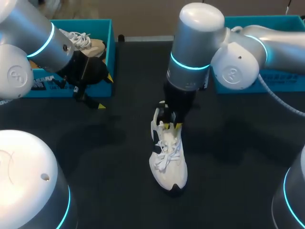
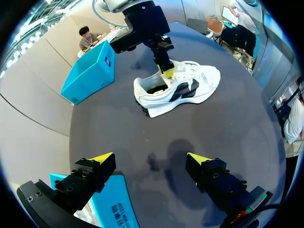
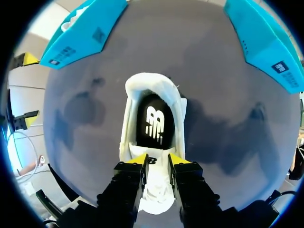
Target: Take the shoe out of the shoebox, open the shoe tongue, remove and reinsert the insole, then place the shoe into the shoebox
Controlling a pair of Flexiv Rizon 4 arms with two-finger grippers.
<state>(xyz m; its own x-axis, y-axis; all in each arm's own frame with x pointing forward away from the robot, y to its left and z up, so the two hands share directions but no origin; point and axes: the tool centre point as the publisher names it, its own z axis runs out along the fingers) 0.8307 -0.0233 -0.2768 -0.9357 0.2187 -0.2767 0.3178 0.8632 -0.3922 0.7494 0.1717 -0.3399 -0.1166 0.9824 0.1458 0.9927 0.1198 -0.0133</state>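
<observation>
Table (image 1: 119, 191): dark, matte top, plain.
Directly on it:
- One white shoe (image 1: 169, 162), near the middle; upright on its black sole, toe toward the near edge, heel toward the far edge, laces loose.
- Left shoebox (image 1: 110, 45), teal, open-topped, at the far left corner, well apart from the shoe.
- Right shoebox (image 1: 286, 78), teal, at the far right, likewise well apart from the shoe.

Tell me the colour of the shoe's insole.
The insole is black with a white mark; the right wrist view shows it best.
</observation>
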